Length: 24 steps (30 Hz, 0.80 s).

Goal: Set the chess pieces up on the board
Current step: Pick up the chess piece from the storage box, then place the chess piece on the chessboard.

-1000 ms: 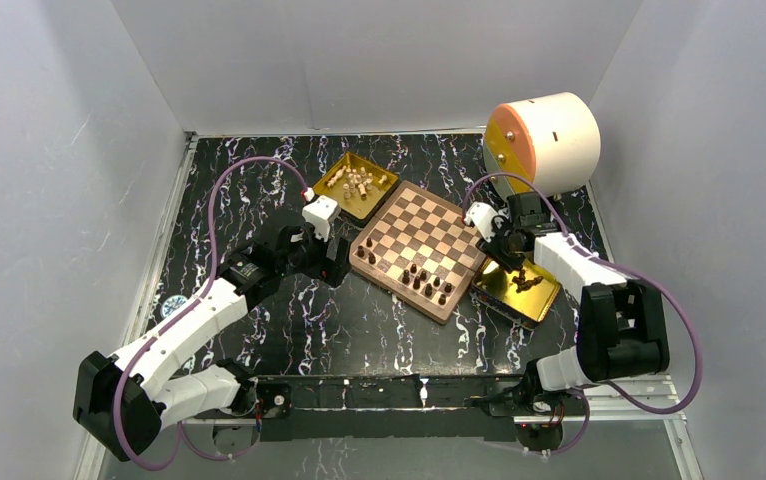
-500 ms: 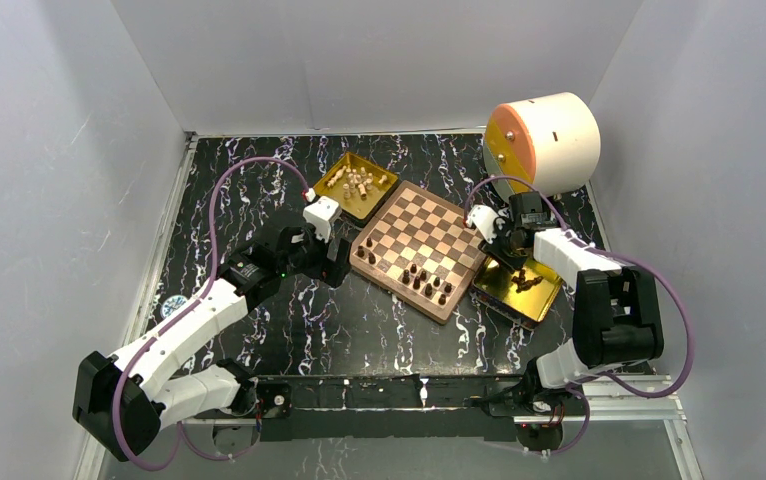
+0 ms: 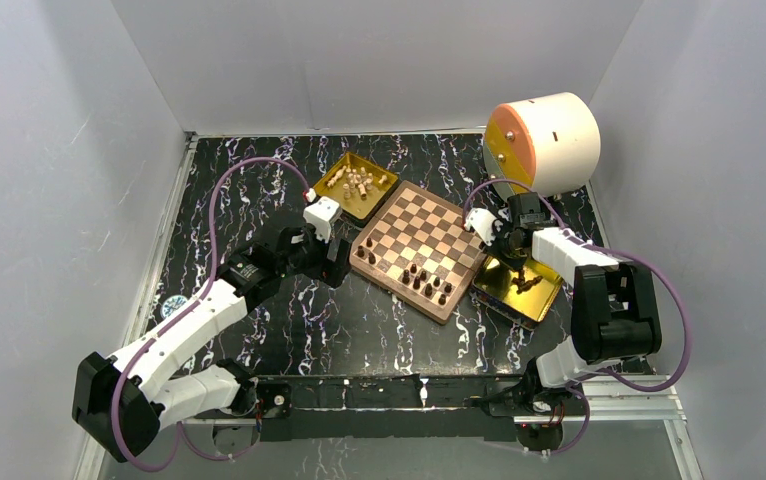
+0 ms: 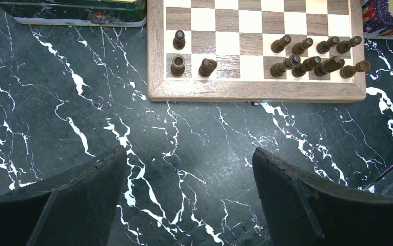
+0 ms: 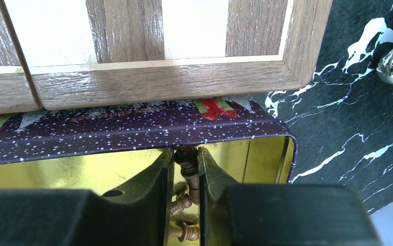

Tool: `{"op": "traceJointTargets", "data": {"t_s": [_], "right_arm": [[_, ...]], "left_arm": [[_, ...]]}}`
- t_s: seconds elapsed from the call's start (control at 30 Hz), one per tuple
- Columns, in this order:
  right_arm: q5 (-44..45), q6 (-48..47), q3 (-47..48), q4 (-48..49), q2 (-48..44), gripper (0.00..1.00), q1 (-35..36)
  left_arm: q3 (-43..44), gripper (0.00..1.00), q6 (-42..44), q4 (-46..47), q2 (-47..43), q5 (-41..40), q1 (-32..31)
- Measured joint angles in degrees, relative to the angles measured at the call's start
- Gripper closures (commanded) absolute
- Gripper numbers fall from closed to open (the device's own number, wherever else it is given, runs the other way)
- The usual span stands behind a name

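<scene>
Faint print on the purple wall of the gold tray (image 5: 133, 128) is seen but cannot be read. A dark piece (image 5: 187, 163) is pinched in the closed right gripper (image 5: 185, 154) above that tray, just beside the board (image 5: 158, 82). Its long axis is aligned with the gripper, head toward the board. More dark pieces (image 4: 315, 54) are stood on the board's two nearest rows. The left gripper (image 4: 188, 154) is held wide open over the marbled table (image 4: 81, 102).
</scene>
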Motion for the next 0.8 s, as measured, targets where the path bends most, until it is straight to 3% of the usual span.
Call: {"op": "traceJointTargets", "data": {"t_s": [0.23, 0.6, 0.8], "right_arm": [[0.7, 0.2, 0.0, -1.2, -1.0, 0.90, 0.5], [2.4, 5.3, 6.2, -10.5, -8.5, 0.91, 1.6], [-2.6, 11.3, 11.0, -12.3, -15.4, 0.89, 2.7]], "left_arm": [[0.0, 0.12, 0.0, -0.2, -0.1, -1.2, 0.0], [0.0, 0.15, -1.6, 0.1, -0.6, -4.2, 0.0], [-0.5, 0.18, -4.4, 0.7, -0.5, -5.0, 0.0]]}}
